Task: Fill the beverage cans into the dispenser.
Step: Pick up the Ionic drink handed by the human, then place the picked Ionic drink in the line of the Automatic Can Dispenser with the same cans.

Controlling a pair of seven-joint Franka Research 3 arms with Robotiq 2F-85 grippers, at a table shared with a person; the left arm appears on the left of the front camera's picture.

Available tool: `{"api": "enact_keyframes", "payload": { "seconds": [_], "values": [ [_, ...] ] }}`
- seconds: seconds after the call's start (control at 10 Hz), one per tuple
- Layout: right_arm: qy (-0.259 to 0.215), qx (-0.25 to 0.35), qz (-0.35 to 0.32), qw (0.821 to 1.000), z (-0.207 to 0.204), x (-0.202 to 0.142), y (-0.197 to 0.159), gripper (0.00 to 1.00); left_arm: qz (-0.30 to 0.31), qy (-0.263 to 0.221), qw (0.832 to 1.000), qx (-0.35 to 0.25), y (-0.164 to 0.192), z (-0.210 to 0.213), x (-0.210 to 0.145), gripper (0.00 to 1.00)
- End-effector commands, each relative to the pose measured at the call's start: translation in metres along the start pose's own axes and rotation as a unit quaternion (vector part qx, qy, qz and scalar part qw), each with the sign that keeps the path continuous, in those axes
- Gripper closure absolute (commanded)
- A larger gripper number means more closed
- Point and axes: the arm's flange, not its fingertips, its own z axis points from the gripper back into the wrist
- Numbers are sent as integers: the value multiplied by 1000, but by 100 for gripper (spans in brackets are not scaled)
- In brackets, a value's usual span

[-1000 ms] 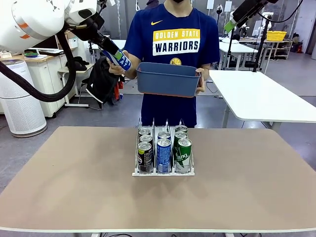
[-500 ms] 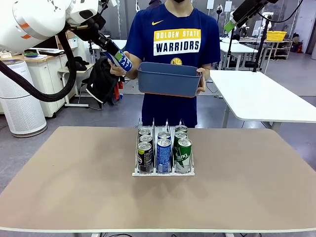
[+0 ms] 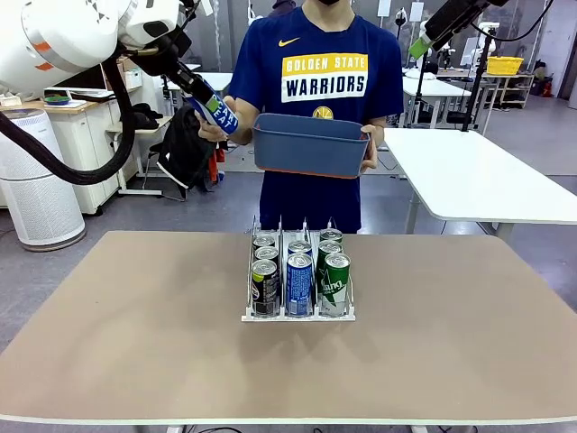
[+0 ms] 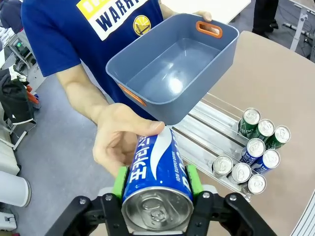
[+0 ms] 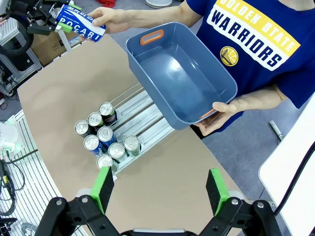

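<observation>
My left gripper (image 3: 206,101) is shut on a blue beverage can (image 3: 220,114) with white lettering, high above the table's far left. In the left wrist view the green pads (image 4: 119,180) press both sides of the can (image 4: 157,162). The person's hand (image 4: 118,140) still grips its far end. The dispenser (image 3: 297,315) stands mid-table with several cans (image 3: 299,271) at the front of its three lanes. From above, its back lanes (image 5: 142,110) lie bare. My right gripper (image 5: 160,189) hangs open high over the table, seen at the top right (image 3: 422,43).
The person at the far side holds a blue-grey bin (image 3: 306,144) with orange handles in the other hand; its inside (image 5: 179,78) shows nothing in it. White tables stand behind on the right (image 3: 478,180).
My left gripper's fingers have closed on the blue can that the person holds out. The bin has drifted slightly right. The right arm has stayed still.
</observation>
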Motion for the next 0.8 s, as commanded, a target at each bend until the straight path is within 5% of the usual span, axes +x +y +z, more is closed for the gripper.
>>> {"api": "enact_keyframes", "payload": {
  "seconds": [0.0, 0.7],
  "values": [
    [-1, 0, 0, 1000, 1, -1, 0, 0, -2, 12, 1000, 7, -1, 6, -3, 100],
    [-1, 0, 0, 1000, 1, -1, 0, 0, -5, 4, 1000, 2, 0, 1, 0, 100]
  ]
}}
